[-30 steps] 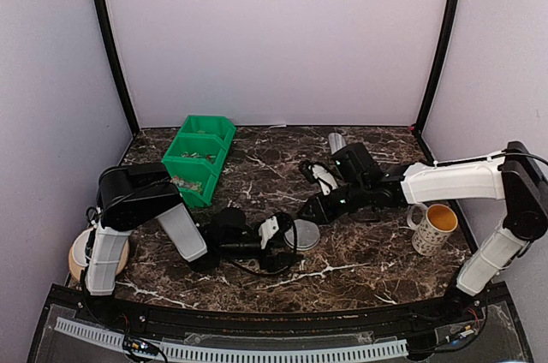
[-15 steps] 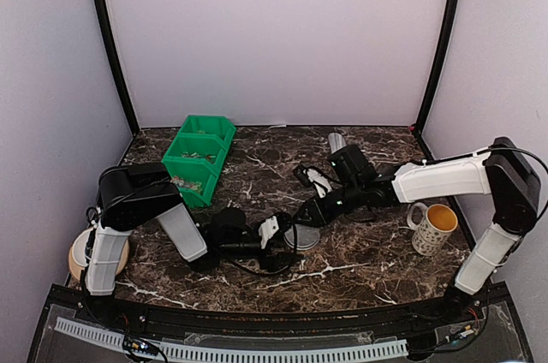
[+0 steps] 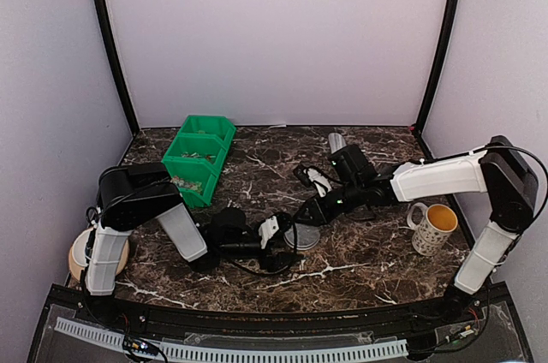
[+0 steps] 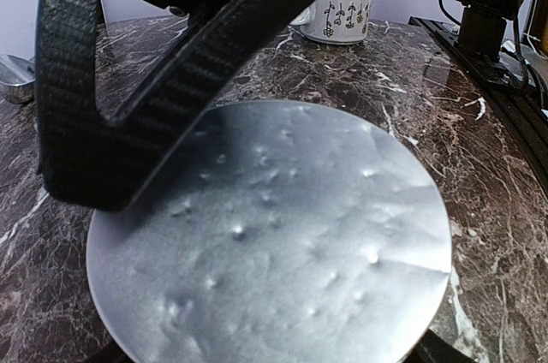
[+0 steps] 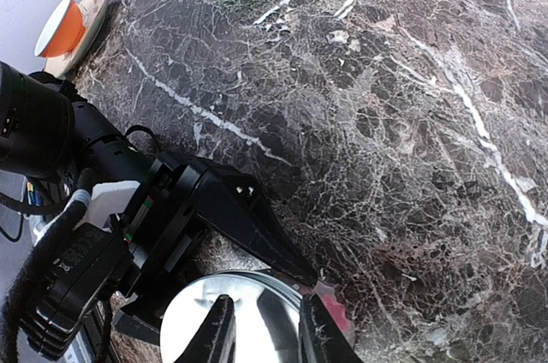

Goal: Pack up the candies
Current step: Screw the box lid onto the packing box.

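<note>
The candies (image 3: 195,156) lie in the bin (image 3: 221,151) at the table's (image 3: 377,260) rear left. The round lid (image 3: 304,236) lies at centre, the mug (image 3: 435,228) far right.

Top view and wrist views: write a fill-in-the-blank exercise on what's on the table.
The bin at the back left is ____. The mug stands on the ____ side of the table. The mug's lettering reads "____ the heart". The cup on the saucer is ____.
Missing: green; right; MOM; orange.

Overlooks whole table (image 3: 368,262) from high behind; from left wrist, skims close over silver lid (image 4: 282,235) toward mug (image 4: 342,12); from right wrist, looks down on same lid.
</note>
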Tool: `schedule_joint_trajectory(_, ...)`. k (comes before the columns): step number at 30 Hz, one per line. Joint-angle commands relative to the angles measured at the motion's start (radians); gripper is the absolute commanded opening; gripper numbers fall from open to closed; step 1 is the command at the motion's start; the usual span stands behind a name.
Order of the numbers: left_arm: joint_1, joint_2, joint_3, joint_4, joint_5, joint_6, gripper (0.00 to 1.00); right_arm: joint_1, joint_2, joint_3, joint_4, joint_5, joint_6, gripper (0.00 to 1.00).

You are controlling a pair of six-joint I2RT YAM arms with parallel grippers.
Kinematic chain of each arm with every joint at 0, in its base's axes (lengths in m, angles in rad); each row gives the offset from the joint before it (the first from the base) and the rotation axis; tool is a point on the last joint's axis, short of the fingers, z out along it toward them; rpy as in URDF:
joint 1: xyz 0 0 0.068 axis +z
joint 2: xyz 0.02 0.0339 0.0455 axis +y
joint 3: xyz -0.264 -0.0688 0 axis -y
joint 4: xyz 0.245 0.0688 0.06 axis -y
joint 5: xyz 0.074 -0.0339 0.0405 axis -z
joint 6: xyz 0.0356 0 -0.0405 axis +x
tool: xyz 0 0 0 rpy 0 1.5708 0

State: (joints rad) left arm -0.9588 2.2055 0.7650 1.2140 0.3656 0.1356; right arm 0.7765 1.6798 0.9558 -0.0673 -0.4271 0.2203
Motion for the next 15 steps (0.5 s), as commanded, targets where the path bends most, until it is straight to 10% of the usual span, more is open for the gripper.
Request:
schedule_joint_trajectory(1, 0.009, 0.079, -0.029, -0.243, -0.074, 0.036, 0.51, -0.009, 0.01, 0.001, 0.014, -0.027, -0.013, 0.26)
schedule_joint_trajectory(15, 0.009, 0.079, -0.026, -0.248, -0.071, 0.038, 0.5, -0.022, -0.006, -0.031, 0.005, -0.005, -0.029, 0.28)
